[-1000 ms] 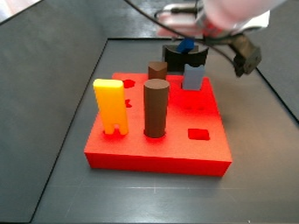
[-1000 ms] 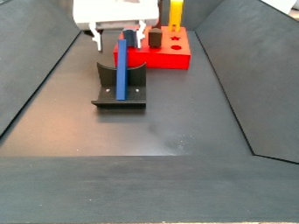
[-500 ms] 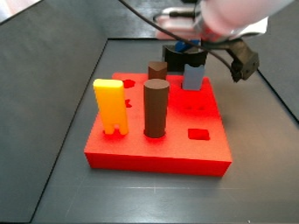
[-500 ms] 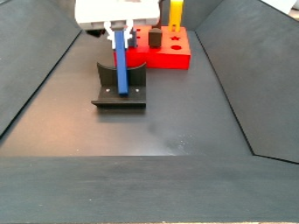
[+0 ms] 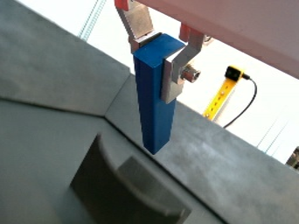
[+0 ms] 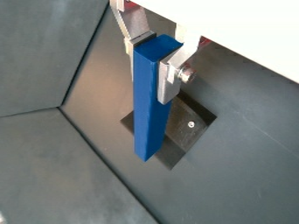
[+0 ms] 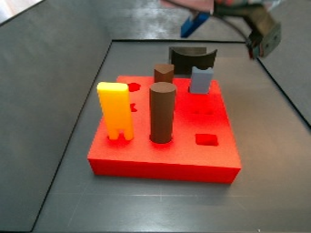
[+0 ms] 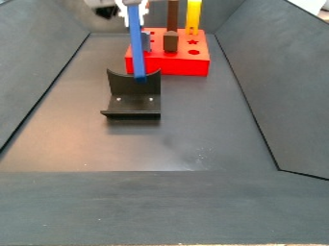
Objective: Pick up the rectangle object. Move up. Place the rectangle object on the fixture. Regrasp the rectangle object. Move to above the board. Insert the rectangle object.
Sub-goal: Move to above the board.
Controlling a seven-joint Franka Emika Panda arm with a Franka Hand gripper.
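Gripping the long dark blue rectangular bar (image 5: 155,92) by its top in the hand (image 5: 163,45); hanging at a slant above the black fixture (image 8: 134,94); regrasp looking done; next, carrying toward the red board (image 7: 170,136).

Between the gripper's (image 5: 160,54) flat fingers (image 5: 138,24) of bare, brushed-looking silver metal sits the rectangle object (image 5: 155,94), a smooth blue bar with a plastic-like, faintly satin face. Below the gripper, the fixture (image 6: 177,133) looks matt black, with one small bright screw head. The floor (image 8: 167,125) under it is dull dark grey with a soft sheen. Farther off, the board (image 7: 163,146) looks like smooth, matt red plastic.
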